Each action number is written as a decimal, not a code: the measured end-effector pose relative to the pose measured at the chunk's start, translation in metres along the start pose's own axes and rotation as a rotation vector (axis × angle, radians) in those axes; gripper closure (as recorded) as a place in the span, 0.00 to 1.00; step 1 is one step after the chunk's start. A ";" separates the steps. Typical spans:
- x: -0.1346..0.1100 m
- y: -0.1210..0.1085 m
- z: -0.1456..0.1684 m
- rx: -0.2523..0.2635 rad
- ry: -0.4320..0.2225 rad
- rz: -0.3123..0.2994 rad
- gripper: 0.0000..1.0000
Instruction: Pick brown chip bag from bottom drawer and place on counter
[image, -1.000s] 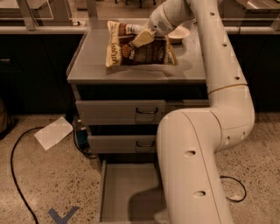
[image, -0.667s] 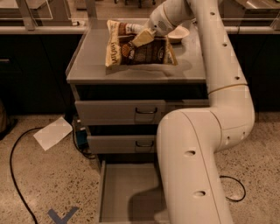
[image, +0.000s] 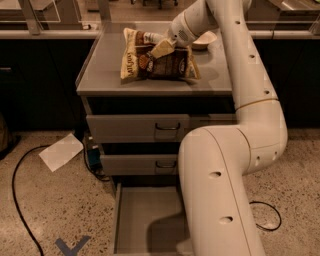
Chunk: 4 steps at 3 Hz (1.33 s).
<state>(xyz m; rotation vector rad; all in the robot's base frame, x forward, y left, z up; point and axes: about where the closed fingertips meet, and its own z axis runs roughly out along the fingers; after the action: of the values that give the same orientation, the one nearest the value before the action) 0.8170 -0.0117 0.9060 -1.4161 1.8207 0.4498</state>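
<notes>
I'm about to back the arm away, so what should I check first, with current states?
1. The brown chip bag lies on the counter: ok.
2. The bag sits back from the counter's front edge: ok.
3. The gripper is at the bag's top; bag released: cannot tell.
4. The bottom drawer stands open below: ok.
5. The bowl behind the gripper is apart from the arm: cannot tell.

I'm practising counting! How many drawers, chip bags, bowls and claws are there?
Drawers: 3 (top drawer, middle drawer, open bottom drawer)
Brown chip bag: 1, on the counter
White bowl: 1
Claw: 1, on the bag
Total: 6
</notes>
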 end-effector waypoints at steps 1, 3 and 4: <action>0.000 0.000 0.000 0.000 0.000 0.000 0.58; 0.000 0.000 0.000 0.000 0.000 0.000 0.12; 0.000 0.000 0.000 0.000 0.000 0.000 0.00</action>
<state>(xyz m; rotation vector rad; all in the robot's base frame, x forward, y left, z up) 0.8170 -0.0116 0.9059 -1.4161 1.8207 0.4499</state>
